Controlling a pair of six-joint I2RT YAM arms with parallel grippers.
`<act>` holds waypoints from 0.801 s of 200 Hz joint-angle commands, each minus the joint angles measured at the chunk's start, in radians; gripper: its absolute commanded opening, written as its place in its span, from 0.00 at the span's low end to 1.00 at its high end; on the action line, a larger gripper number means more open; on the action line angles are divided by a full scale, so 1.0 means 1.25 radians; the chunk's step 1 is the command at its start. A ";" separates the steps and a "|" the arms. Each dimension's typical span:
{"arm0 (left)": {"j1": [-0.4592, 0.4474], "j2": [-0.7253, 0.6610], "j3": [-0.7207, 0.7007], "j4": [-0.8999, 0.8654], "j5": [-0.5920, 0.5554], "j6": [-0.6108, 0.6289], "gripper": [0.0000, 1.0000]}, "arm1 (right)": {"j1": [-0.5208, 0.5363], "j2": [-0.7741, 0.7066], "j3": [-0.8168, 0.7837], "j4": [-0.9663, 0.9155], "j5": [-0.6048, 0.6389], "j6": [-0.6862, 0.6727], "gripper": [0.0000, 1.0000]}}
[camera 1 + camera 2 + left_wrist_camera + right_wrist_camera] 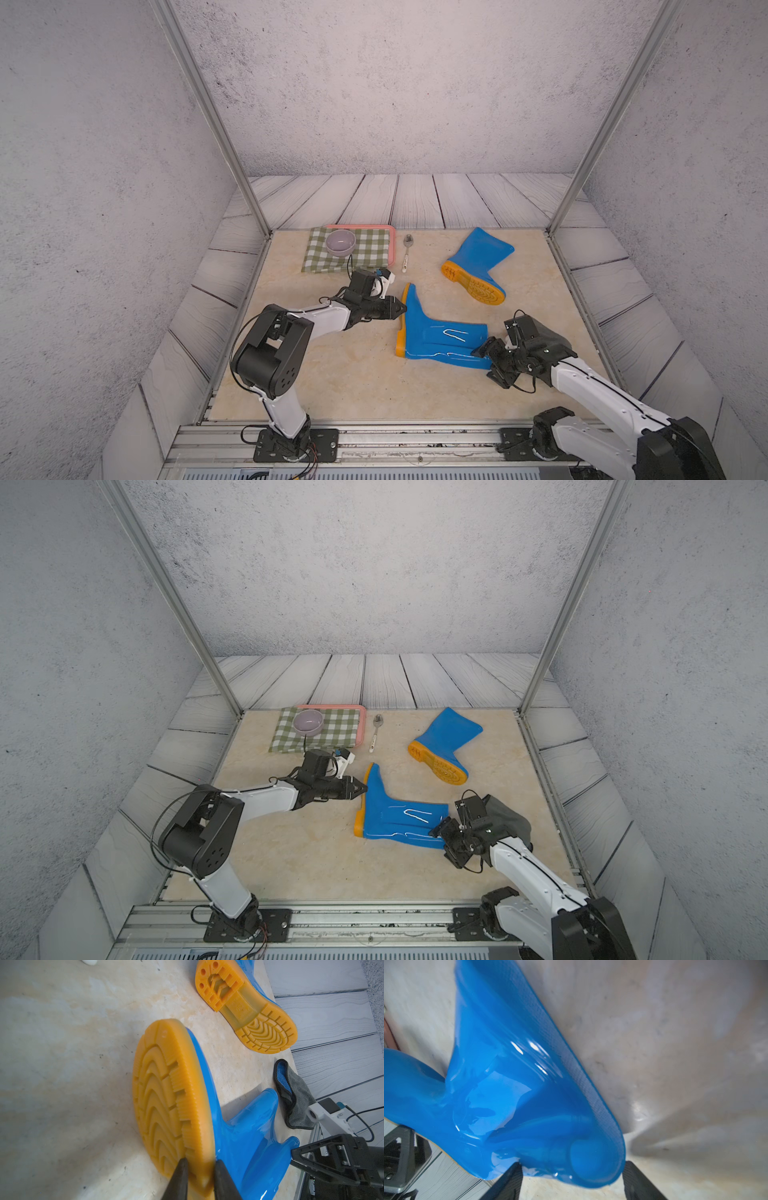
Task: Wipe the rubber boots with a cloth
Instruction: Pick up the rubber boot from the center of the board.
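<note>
Near rubber boot [432, 336] [395, 816] lies on its side at the middle of the table [332, 374], its yellow-orange sole turned toward the left arm and its shaft mouth toward the right arm. The left gripper [403, 309] [200, 1164] is closed on the toe end of that sole, one finger on the tread and the other on the blue upper. The right gripper [488, 365] [572, 1163] stands with its jaws wide astride the shaft mouth; whether they press on it cannot be told. The cloth [509, 818] [297, 1097], dark grey with a blue fold showing, lies crumpled by the table's right edge, partly hidden behind the right wrist. The far rubber boot [478, 257] [446, 735] lies on its side toward the far right corner, tread toward the camera, apart from the near one. At the far left a bowl [340, 242] rests on a checked cloth [370, 249] over a pink tray [386, 227], with a spoon [406, 253] just beside it.
</note>
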 commanded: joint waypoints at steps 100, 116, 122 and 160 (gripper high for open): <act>0.014 0.044 -0.053 -0.189 -0.149 0.015 0.24 | 0.013 0.118 0.197 -0.090 0.231 -0.220 0.07; 0.018 0.019 -0.060 -0.200 -0.165 0.010 0.25 | 0.016 0.135 0.284 -0.149 0.257 -0.306 0.00; 0.021 0.008 -0.062 -0.206 -0.169 0.008 0.26 | 0.019 0.141 0.311 -0.167 0.260 -0.334 0.00; 0.027 -0.110 -0.079 -0.266 -0.240 -0.009 0.34 | 0.067 0.235 0.528 -0.287 0.257 -0.560 0.00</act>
